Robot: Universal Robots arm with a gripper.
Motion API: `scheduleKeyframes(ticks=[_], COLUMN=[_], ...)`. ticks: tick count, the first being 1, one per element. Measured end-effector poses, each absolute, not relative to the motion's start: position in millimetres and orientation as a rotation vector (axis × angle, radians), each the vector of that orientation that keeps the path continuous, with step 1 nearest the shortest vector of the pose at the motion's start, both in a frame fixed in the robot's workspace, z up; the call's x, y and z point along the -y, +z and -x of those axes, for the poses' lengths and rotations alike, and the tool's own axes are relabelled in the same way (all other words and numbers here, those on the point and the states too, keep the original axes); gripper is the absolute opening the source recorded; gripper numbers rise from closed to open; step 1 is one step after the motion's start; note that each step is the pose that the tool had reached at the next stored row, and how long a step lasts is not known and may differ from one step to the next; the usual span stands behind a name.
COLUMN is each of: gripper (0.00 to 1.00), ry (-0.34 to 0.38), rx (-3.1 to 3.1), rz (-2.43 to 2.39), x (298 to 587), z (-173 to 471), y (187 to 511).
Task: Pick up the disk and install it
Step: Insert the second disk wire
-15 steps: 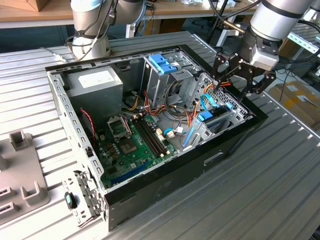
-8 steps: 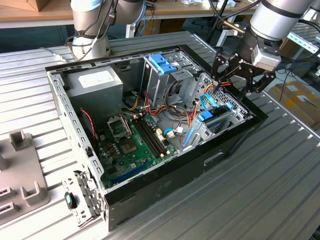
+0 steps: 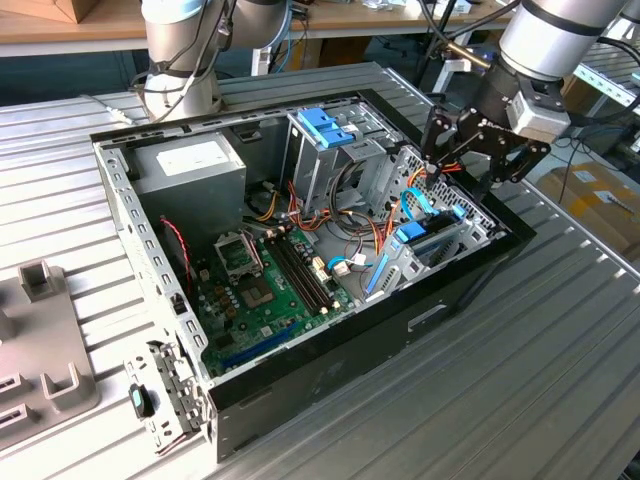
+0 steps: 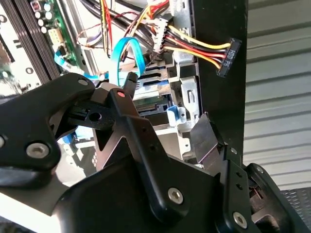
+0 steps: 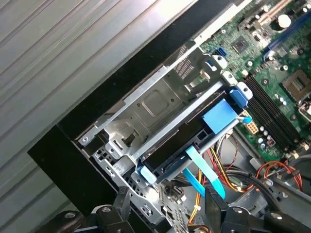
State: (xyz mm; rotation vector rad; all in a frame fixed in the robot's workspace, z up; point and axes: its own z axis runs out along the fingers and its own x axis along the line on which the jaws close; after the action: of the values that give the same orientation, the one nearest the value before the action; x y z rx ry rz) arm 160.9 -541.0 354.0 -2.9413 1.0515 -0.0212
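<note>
- Exterior view: an open computer case [image 3: 300,370] lies on its side on a slatted metal table [image 3: 560,380]. The arm's gripper [image 3: 468,172] hangs above the corner of the case on the exterior view's right, fingers spread apart and holding nothing.
- Exterior view: the disk [image 3: 428,240] sits edge-up in the drive bay just below the gripper, its light-blue carrier rail showing. A grey power supply [image 3: 195,168] occupies the far corner; a blue latch [image 3: 325,126] tops the tall drive cage; the motherboard [image 3: 265,290] covers the case floor.
- Second wrist view: the black fingers [image 4: 73,111] stand apart and empty above the bay. A light-blue ribbon cable [image 4: 127,54] loops beside them, and a loose power connector [image 4: 228,57] on coloured wires rests against the black case wall.
- First wrist view: the disk [image 5: 194,133] lies seated in the metal bay [image 5: 160,104], a blue tab [image 5: 221,116] on its carrier facing the motherboard [image 5: 272,77]. The fingertips [image 5: 216,204] are clear of the disk, not touching it.
</note>
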Motion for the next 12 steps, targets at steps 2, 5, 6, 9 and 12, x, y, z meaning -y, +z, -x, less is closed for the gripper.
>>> scheduleKeyframes(ticks=[2,5,6,9,12], gripper=[0.71,0.71,0.71,0.71,0.71], ry=[-0.021,-0.019,-0.019,-0.018,-0.017], rx=[-0.991,-0.849,-0.799,-0.690,-0.608], rz=[2.962,3.005,3.019,3.045,3.062], x=[540.9,540.9,540.9,540.9,540.9], z=[-160.9,-160.9,-160.9,-160.9,-160.9], y=[354.1,354.1,354.1,354.1,354.1])
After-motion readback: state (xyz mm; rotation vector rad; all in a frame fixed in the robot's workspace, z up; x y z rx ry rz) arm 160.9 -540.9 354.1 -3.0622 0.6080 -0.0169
